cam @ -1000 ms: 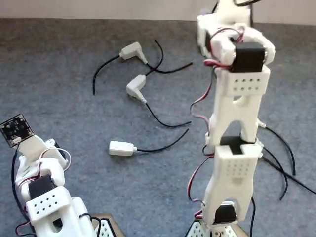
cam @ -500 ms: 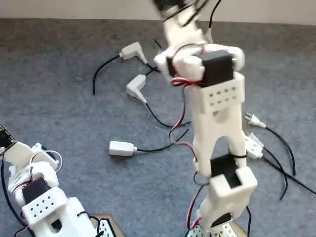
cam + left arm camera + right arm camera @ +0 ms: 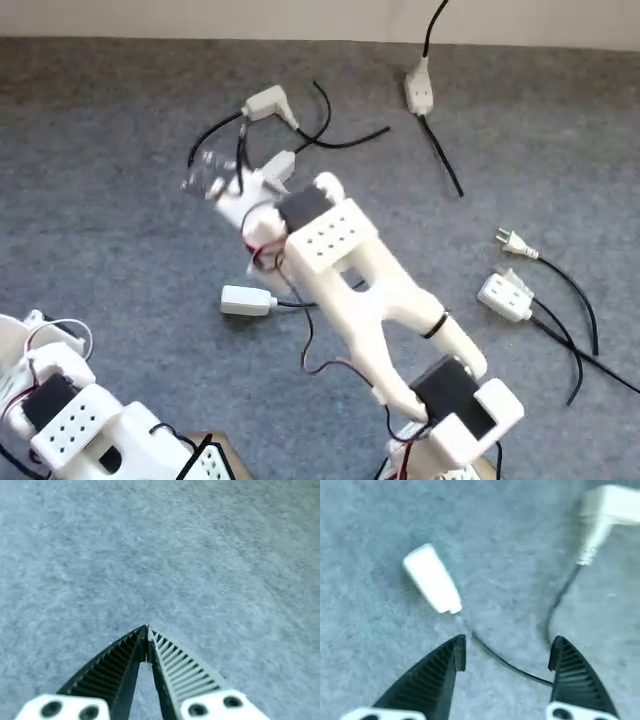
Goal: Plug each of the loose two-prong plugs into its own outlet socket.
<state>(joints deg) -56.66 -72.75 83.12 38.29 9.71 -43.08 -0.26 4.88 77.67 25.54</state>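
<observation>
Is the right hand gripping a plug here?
No, the right hand is open over a black cord, and the white cord end nearby lies loose on the carpet.

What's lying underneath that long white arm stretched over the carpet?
A black cable from the white connector runs beneath the arm on the grey carpet. The cable's far end is covered.
</observation>
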